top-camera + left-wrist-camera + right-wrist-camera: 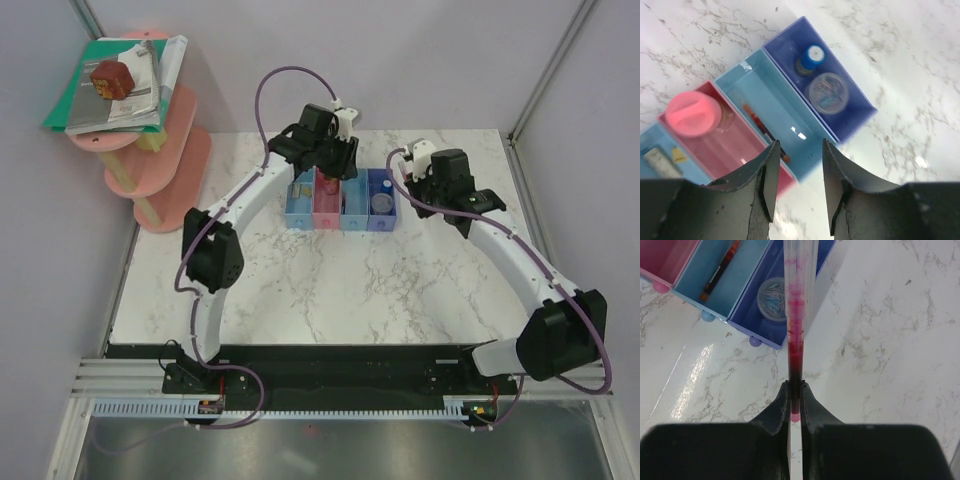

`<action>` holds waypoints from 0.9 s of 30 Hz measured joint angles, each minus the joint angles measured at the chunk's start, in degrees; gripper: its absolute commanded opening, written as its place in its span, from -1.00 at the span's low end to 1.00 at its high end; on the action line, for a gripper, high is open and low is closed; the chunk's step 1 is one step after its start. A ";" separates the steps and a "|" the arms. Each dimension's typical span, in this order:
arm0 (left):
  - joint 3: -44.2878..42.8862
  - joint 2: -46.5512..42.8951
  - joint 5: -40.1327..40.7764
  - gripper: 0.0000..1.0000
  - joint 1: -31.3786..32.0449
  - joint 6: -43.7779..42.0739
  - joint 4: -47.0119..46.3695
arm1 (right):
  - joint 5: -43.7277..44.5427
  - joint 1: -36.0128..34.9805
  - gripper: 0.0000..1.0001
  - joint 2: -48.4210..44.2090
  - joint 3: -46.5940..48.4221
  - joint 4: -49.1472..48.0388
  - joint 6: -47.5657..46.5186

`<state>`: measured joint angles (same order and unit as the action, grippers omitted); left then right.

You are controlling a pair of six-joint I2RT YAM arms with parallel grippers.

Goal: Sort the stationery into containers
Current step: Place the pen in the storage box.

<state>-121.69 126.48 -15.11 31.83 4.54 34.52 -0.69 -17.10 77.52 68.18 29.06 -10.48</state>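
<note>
Stationery lies in the row of four trays (298, 222) near the far edge of the table (400, 290): a pink-capped tube (692, 114), a red pen (762, 131), a clear tub of paper clips and a blue-capped cylinder (812, 56). Left jaws hang partly apart and empty above the row. Right jaws clamp a clear pink-inked pen (796, 315) beside the darker blue tray (856, 125).

pen (764, 131) in tray (782, 100), tub (827, 93) beside cylinder (812, 56)

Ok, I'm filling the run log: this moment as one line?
left fingers: open over trays | right fingers: shut on pink pen | red pen: in light-blue tray
</note>
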 measured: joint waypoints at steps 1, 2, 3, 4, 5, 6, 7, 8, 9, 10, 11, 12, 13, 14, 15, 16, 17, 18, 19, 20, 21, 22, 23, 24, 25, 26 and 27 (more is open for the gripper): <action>2.43 -3.28 -0.39 -0.07 -0.13 -0.66 -0.13 | -0.46 0.00 -1.00 1.31 0.28 -0.48 0.31; 5.42 -6.95 -0.87 -0.07 -0.28 -1.66 -0.72 | -0.94 0.00 -1.00 2.67 0.46 -1.27 0.63; 8.55 -11.04 -1.68 -0.07 -0.44 -2.84 -0.98 | -1.33 0.00 -1.00 4.09 0.61 -1.88 0.83; 11.54 -15.32 -2.19 -0.07 -0.63 -4.13 -1.25 | -1.79 0.00 -1.00 5.49 0.98 -2.19 0.92; 14.62 -19.63 -3.04 -0.07 -0.81 -5.73 -1.84 | -2.34 0.00 -1.00 7.08 1.66 -2.38 1.09; 17.14 -23.21 -3.50 -0.07 -0.98 -7.04 -2.21 | -2.86 0.00 -1.00 8.87 2.56 -2.56 1.22; 19.26 -26.60 -3.98 -0.07 -1.16 -8.28 -1.95 | -3.37 0.00 -1.00 10.32 3.52 -2.60 1.31; 21.99 -30.62 -4.59 -0.08 -1.36 -10.19 -2.71 | -4.15 0.00 -1.00 12.31 5.05 -2.58 1.55; 24.59 -34.29 -4.90 -0.08 -1.55 -11.89 -2.99 | -5.22 0.02 -1.00 14.49 6.73 -2.80 1.79; 27.08 -37.92 -5.07 -0.08 -1.68 -13.66 -2.97 | -6.49 0.02 -1.00 16.68 8.72 -2.93 2.08; 28.68 -40.33 -5.16 -0.08 -1.81 -14.97 -3.10 | -7.74 0.02 -1.00 19.06 10.93 -3.08 2.54; 30.75 -43.10 -5.42 -0.08 -1.88 -16.59 -3.13 | -9.25 0.02 -1.00 21.44 13.33 -2.91 3.06; 32.28 -45.09 -5.62 -0.08 -1.97 -17.84 -3.04 | -10.64 0.02 -1.00 23.87 16.09 -2.91 3.65; 33.75 -46.75 -5.90 -0.08 -2.10 -18.95 -3.15 | -11.80 0.00 -1.00 25.77 18.23 -2.97 4.28; 35.04 -47.87 -6.01 -0.08 -2.14 -19.74 -3.17 | -13.14 -0.09 -1.00 28.04 20.87 -2.97 4.96; 36.70 -49.05 -6.08 -0.09 -2.23 -20.63 -3.02 | -14.36 -0.20 -1.00 30.16 23.41 -3.10 5.68; 38.29 -50.01 -6.12 -0.09 -2.27 -21.44 -2.95 | -15.30 -0.37 -1.00 31.93 25.51 -3.39 6.34; 39.74 -50.75 -6.16 -0.09 -2.38 -22.10 -2.80 | -16.26 -0.61 -1.00 33.57 27.30 -3.43 6.99; 41.00 -51.23 -6.16 -0.09 -2.49 -22.71 -2.51 | -16.96 -0.90 -1.00 35.08 28.92 -3.52 7.58; 41.99 -51.54 -6.16 -0.09 -2.51 -23.23 -2.14 | -17.57 -1.25 -1.00 36.39 30.21 -3.74 8.02; 42.75 -51.76 -6.14 -0.09 -2.51 -23.69 -1.77 | -18.01 -1.64 -1.00 37.68 31.12 -3.93 8.61; 43.32 -51.87 -6.14 -0.09 -2.54 -24.04 -1.49 | -18.36 -1.97 -1.00 38.64 31.69 -4.11 9.09; 43.52 -51.89 -6.12 -0.09 -2.60 -24.37 -1.20 | -18.80 -2.40 -1.00 39.65 32.00 -4.52 9.62; 43.56 -51.89 -6.05 -0.09 -2.67 -24.68 -1.11 | -18.97 -2.95 -1.00 40.68 32.02 -4.76 10.14; 43.56 -51.91 -6.03 -0.09 -2.73 -24.94 -1.16 | -19.10 -3.30 -1.00 41.31 31.93 -4.72 10.36; 43.56 -52.00 -6.03 -0.10 -2.89 -25.24 -1.22 | -19.21 -3.69 -1.00 41.81 31.58 -4.81 10.73; 43.56 -52.09 -6.03 -0.10 -3.04 -25.49 -1.22 | -19.26 -4.09 -1.00 42.14 31.08 -4.87 10.93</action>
<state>-78.13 74.39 -21.15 28.80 -20.95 33.30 -19.94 -21.19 119.66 99.26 24.18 0.45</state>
